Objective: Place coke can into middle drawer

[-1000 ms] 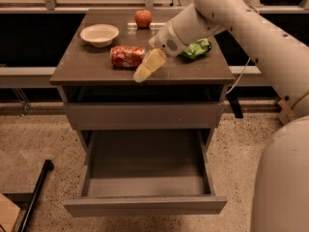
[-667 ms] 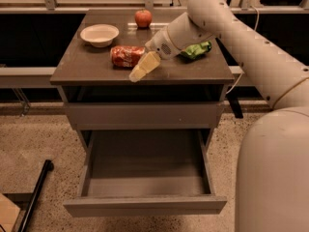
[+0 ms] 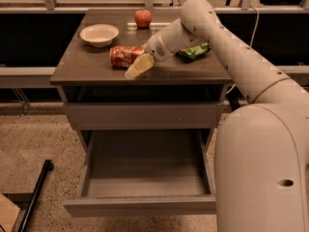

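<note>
The coke can (image 3: 123,55), red with whitish markings, lies on its side on the cabinet top (image 3: 91,66), left of centre. My gripper (image 3: 139,66) is low over the cabinet top, right against the can's right end, and reaches in from the right. The middle drawer (image 3: 140,206) is pulled out wide below; its grey box interior holds nothing. The closed uppermost drawer front (image 3: 145,115) is above it.
A white bowl (image 3: 99,34) stands at the back left of the top and a red apple (image 3: 143,18) at the back centre. A green snack bag (image 3: 194,51) lies behind my arm. My arm's large body (image 3: 260,168) fills the right foreground. A black pole (image 3: 36,197) lies on the floor at left.
The gripper has come down and moved left to the can's right end. The arm's upper part has swung and now fills more of the right foreground. The can has not moved.
</note>
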`<state>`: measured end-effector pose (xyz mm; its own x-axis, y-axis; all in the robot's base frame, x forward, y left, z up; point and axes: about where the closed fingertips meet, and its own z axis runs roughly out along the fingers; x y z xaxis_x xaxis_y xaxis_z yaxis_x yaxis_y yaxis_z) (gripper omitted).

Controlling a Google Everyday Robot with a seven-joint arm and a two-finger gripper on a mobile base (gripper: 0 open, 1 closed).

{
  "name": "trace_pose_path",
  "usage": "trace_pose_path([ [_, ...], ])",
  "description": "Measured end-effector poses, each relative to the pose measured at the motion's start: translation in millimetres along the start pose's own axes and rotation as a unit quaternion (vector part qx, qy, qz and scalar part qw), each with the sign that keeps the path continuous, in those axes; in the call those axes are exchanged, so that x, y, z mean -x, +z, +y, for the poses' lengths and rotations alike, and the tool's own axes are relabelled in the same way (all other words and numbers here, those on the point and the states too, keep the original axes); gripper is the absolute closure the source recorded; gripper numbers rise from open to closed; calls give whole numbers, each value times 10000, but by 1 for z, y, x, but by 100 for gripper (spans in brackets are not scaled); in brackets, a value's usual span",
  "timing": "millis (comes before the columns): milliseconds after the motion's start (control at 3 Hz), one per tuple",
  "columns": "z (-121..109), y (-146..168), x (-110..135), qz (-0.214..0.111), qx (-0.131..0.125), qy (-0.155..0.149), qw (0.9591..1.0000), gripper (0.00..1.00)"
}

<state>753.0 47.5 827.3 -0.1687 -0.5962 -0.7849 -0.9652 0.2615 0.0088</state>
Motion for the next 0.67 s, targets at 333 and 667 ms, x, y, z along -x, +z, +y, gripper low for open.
trace_pose_path([
  [333, -8, 6, 1, 7, -14, 36, 10000, 42],
  [667, -11, 8, 4, 6, -32, 37, 10000, 65],
])
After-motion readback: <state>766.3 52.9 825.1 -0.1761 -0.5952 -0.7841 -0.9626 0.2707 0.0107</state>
